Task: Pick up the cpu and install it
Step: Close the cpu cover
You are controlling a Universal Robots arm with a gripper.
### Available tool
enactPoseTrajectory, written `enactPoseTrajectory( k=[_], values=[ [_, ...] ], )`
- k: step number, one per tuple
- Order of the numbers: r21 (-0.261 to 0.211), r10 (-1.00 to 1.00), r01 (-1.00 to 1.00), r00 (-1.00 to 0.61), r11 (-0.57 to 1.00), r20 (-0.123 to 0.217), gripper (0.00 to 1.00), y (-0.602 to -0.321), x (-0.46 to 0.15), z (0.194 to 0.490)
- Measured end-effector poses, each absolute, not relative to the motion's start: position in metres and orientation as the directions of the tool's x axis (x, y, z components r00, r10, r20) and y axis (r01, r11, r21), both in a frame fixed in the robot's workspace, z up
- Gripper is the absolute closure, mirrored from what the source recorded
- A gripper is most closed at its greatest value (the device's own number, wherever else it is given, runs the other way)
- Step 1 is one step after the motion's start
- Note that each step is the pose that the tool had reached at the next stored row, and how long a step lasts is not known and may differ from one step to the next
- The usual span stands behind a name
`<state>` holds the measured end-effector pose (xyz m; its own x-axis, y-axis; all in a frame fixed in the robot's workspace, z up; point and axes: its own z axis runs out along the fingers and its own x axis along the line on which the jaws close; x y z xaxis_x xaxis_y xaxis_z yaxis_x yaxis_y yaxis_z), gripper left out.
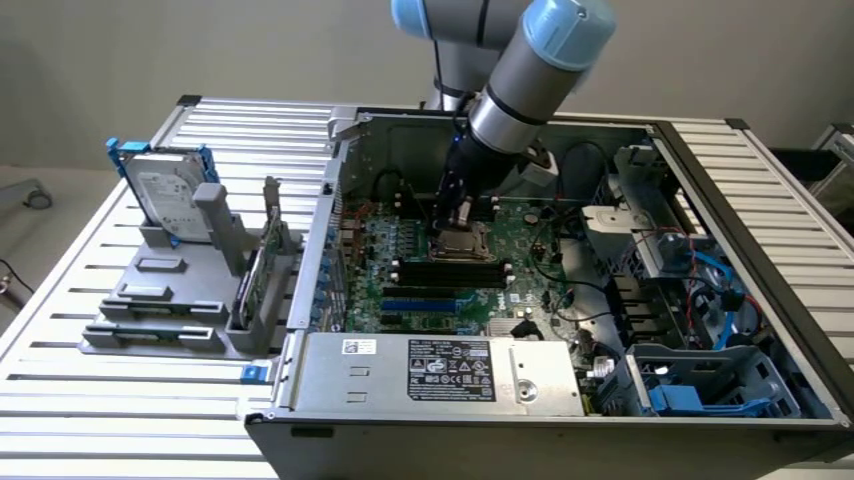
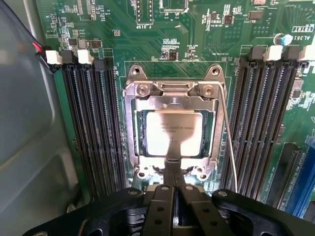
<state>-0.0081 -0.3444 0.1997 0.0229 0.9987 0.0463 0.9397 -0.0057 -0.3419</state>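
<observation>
**Gripper (image 2: pixel 173 164) hung right over the socket (image 2: pixel 132 123); cpu (image 2: pixel 173 132) lay flat inside it.**
Gripper fingers were drawn together, nothing seen between them, tips at the cpu's edge, directly above the socket. The cpu was near-square, so had no real long axis, and its edges sat parallel to the socket frame. Memory slots (image 2: pixel 93 132) flanked the socket on both sides. Cpu lid printing was too faint to read; board silkscreen beyond the socket looked like "D1SP" and "AL36".

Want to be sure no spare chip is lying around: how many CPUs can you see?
1. The cpu lies in the socket on the board, right under the claw. Others could be hidden behind the arm.
</observation>
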Motion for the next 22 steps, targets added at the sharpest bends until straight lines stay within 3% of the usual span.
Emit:
enactPoseTrajectory(
  k=[22],
  values=[
    [-0.347,0.999,0.938,0.023,-0.005,0.048,0.89,-0.344,-0.042,0.216]
  ],
)
